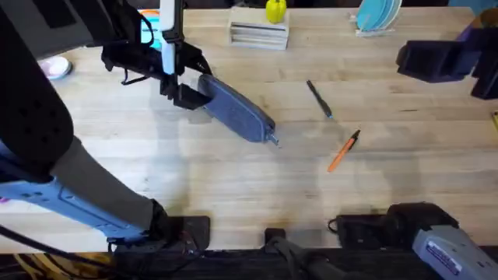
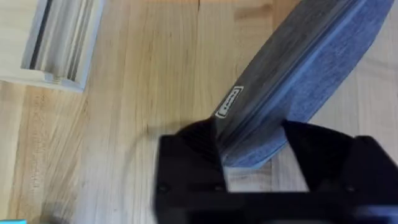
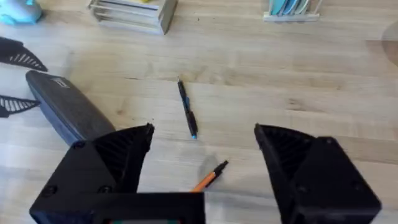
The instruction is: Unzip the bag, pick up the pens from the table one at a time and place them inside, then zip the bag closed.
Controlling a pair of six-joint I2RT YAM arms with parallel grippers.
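Wooden table (image 1: 233, 187), bag (image 1: 237, 111) seemingly zipped, left gripper (image 1: 187, 95) clamping it

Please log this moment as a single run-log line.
left gripper: shut on bag end | right gripper: open, empty | pens: both on table

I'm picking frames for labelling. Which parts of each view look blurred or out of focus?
Overhead: the left arm looms large, dark and soft close under the camera, while the pens stay crisp. Left wrist: the left tool is smeared at the bag. Right wrist: the right tool is soft.
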